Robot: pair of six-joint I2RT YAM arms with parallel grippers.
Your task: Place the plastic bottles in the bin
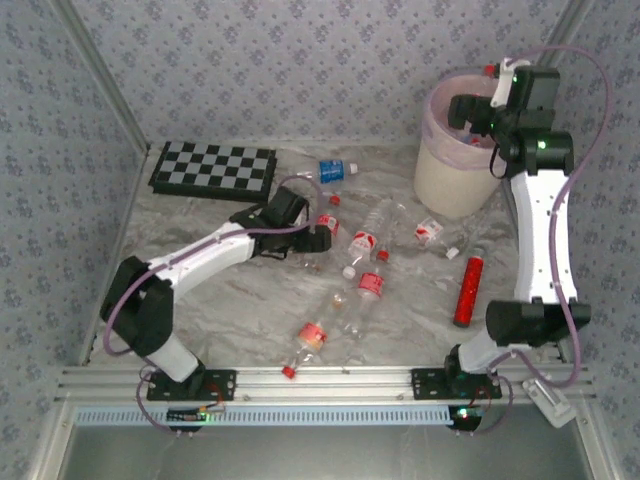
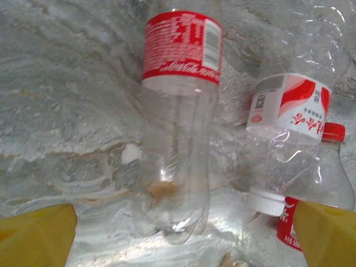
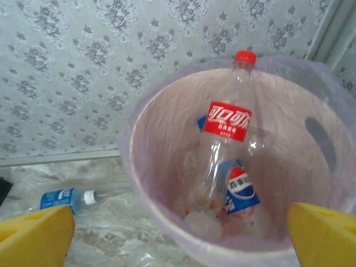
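Left arm [image 1: 215,250] and right arm [image 1: 542,235] are rocking white shells with black joints, purplish cables [image 1: 110,312] are looping around, fingertips [image 2: 36,233] are looking yellow, foam maybe.

The bin [image 1: 452,188] stands at the far right of the table [image 1: 230,300], with plastic bottles [image 3: 227,139] inside it. The checkerboard [image 1: 213,168] lies far left. Other bottles [image 1: 371,285] lie scattered between, with a tube [image 1: 468,290] to their right.

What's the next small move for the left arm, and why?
Probably lower the left pincer and close it on the red-labelled bottle. The pincer stands open, with that bottle's clear body lying on the table between its tips, not yet touched. The right pincer hangs open over the bin, holding nothing, so the pick looks like the left arm's job.
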